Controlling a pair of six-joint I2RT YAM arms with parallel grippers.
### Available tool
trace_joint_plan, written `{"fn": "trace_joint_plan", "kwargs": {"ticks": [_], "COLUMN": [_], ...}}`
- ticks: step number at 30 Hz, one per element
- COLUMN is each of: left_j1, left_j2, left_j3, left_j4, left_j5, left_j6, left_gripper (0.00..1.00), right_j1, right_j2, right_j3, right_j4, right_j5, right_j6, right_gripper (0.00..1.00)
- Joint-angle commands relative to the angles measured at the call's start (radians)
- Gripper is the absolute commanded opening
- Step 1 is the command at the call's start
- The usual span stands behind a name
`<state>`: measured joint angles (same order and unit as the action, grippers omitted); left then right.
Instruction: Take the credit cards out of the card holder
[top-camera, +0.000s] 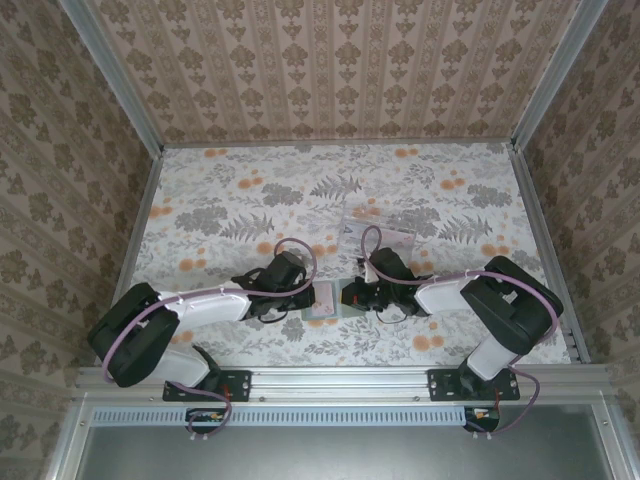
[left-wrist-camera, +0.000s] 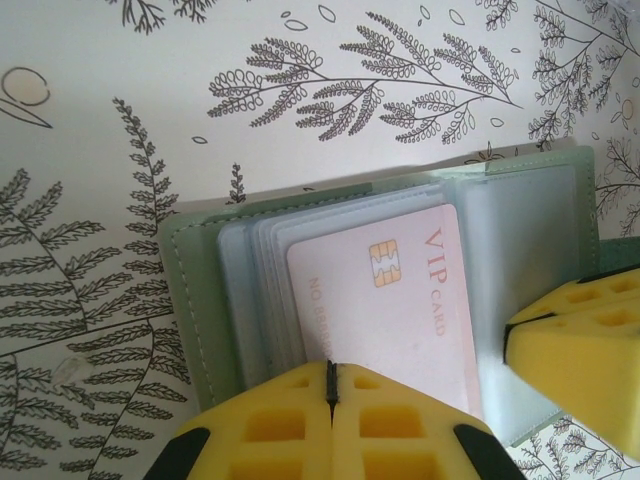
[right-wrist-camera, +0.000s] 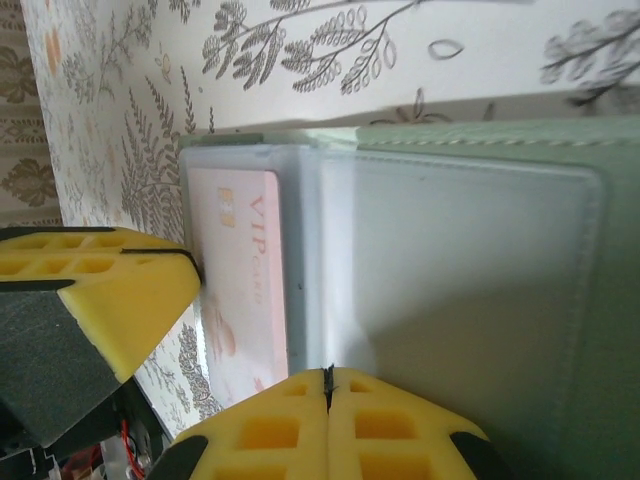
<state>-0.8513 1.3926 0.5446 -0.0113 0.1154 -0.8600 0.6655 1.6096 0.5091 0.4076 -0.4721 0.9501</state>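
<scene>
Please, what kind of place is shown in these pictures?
Probably a staged robot test booth, not a home: wallpapered walls in an aluminium frame enclose a floral table, with left arm and right arm bolted at its near rail.

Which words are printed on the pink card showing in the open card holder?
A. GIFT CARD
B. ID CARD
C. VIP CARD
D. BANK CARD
C: in the left wrist view, the pink card in the card holder reads VIP CARD beside its gold chip.

White-and-black arms trail lilac cables; the left hand and right hand have yellow, grid-pocketed fingers
</scene>
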Motion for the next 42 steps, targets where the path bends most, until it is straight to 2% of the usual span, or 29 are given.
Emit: {"fn": "trace_joint_plan", "kwargs": {"ticks": [1, 7, 12, 19, 22, 32, 42], "left_j1": [0.004, -0.004, -0.015, -0.027, -0.028, -0.052, -0.058], "left_j2": [0.024, 0.018, -0.038, -0.147, -0.171, -0.081, 0.005], "left_j3": [-0.011, -0.002, 0.034, 0.059, 0.043, 0.023, 0.027], "left_j4": [-0.117, -0.099, -0.127, -0.181, -0.193, -0.124, -0.141], "left_j5": [-0.029, -0.008, -0.023, -0.047, -0.058, -0.034, -0.047], "left_j6": [0.005, 0.015, 0.022, 0.028, 0.026, 0.003, -0.013], "left_gripper": [0.00, 0.00, 0.00, 0.12, 0.12, 0.07, 0.00], "right_j1": [-0.014, -0.014, 0.016, 0.046, 0.051, 0.051, 0.052], "right_j2": [-0.050, -0.047, -0.031, 0.001, 0.015, 0.022, 0.053], "right_j3": [-0.014, 0.015, 0.077, 0.130, 0.139, 0.150, 0.168], "right_j4": [-0.043, -0.051, -0.090, -0.126, -0.141, -0.239, -0.215], "right_j5": [-0.006, -0.036, -0.035, -0.022, -0.021, 0.022, -0.003], "right_j6": [-0.011, -0.030, -0.063, -0.087, -0.100, -0.166, -0.160], "right_gripper": [0.00, 0.00, 0.06, 0.09, 0.11, 0.18, 0.21]}}
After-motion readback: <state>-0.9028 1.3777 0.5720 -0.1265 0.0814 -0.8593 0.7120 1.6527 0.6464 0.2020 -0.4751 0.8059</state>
